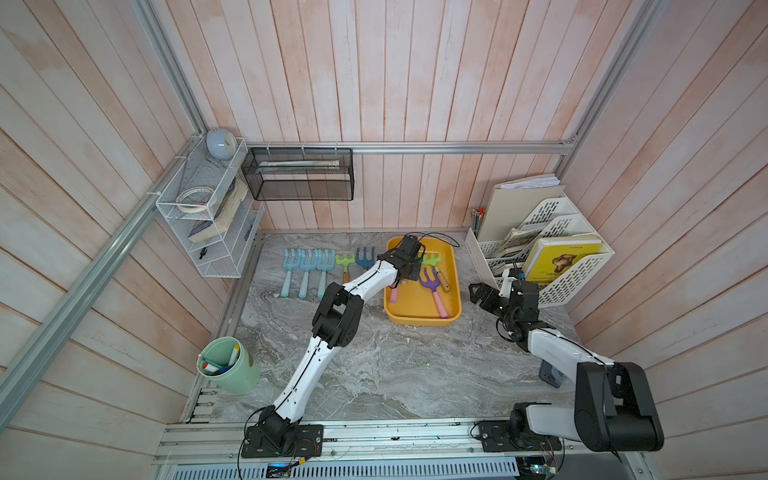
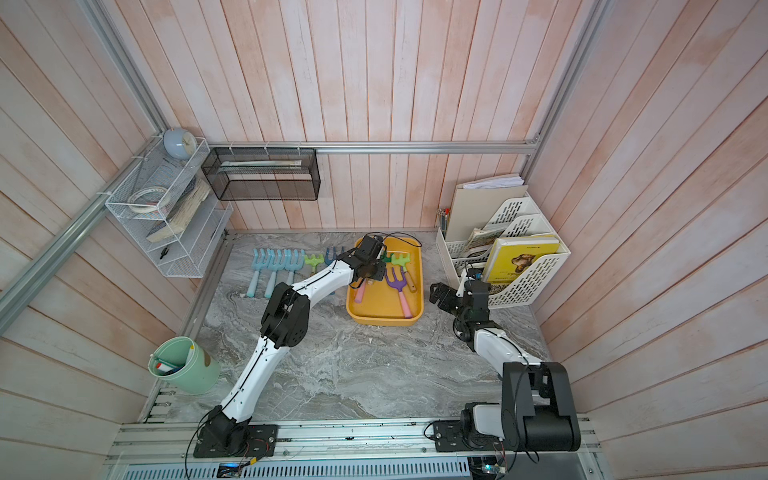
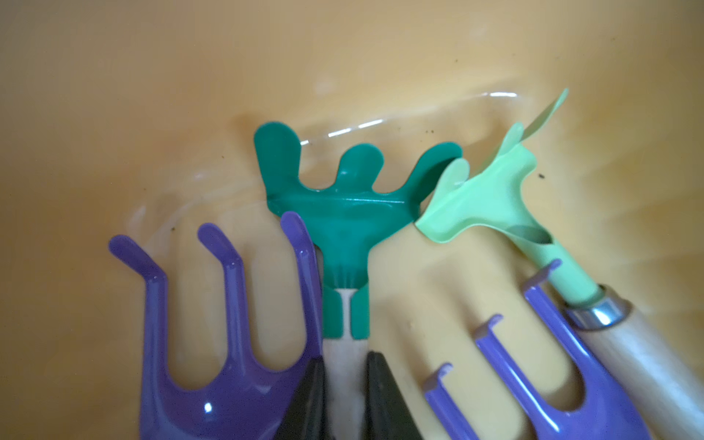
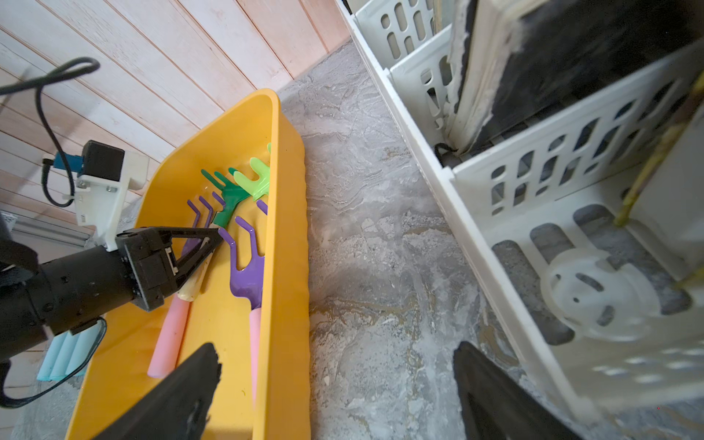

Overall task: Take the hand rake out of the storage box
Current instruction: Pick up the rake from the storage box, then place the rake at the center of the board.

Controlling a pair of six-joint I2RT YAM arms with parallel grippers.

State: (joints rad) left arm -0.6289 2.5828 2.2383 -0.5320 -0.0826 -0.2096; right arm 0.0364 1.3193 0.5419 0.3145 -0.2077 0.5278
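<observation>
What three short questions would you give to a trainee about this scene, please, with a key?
1. True or false: the right hand is open and empty.
2. The left hand grips the handle of which one? A purple rake, B dark green rake, C light blue rake.
3. How many rakes are inside the storage box?
Key: 1 true; 2 B; 3 four.

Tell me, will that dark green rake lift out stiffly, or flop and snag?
Probably stiff: the dark green rake has a hard-looking glossy head on a pale, wood-like handle. It may snag, since a purple rake rests a tine against its neck and the light green rake overlaps one tine. The round-looking handle might twist in the left tool.
</observation>
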